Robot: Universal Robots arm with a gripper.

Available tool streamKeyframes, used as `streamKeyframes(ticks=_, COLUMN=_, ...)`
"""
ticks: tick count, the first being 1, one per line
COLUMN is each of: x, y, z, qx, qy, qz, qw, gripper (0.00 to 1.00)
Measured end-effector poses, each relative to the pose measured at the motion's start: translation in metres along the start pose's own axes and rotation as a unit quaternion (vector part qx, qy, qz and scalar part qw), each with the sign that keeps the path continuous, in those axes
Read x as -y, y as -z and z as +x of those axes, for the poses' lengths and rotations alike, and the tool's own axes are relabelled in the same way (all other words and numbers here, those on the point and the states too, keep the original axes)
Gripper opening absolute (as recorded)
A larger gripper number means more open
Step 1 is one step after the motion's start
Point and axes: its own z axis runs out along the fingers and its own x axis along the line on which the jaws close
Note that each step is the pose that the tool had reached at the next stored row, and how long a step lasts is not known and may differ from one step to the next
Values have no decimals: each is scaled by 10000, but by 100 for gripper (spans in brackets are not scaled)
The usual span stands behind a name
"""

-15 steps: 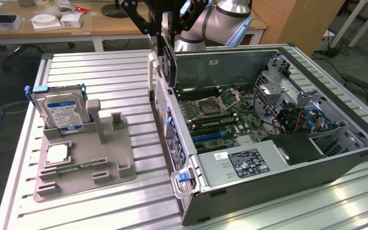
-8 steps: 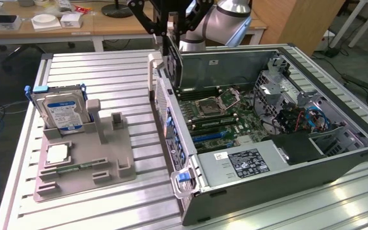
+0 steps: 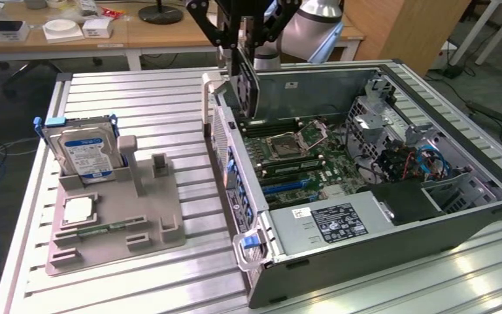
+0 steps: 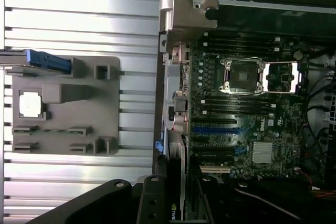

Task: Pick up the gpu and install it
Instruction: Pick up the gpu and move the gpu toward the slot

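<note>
Grips, with black pincer (image 3: 244, 36) part-closed, a thin dark grey-black rectangular gpu card (image 3: 248, 82), long axis near upright, above the rim of the open grey computer case (image 3: 365, 255). Open room over the green motherboard (image 3: 321, 157); grey plastic tray (image 3: 112, 242) with silver blue-labelled hard drive (image 3: 85, 154) well apart on the ribbed aluminium counter (image 3: 146, 98).

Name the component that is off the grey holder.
The gpu: this dark card hangs upright in the gripper over the open case, while the hard drive, processor chip and memory stick sit in the holder.
</note>
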Motion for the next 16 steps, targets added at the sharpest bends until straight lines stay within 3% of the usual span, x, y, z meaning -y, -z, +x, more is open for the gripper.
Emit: streamKeyframes(ticks=16, x=6, y=-8, z=-213, qx=0, qy=0, qz=0, qw=10000, gripper=26)
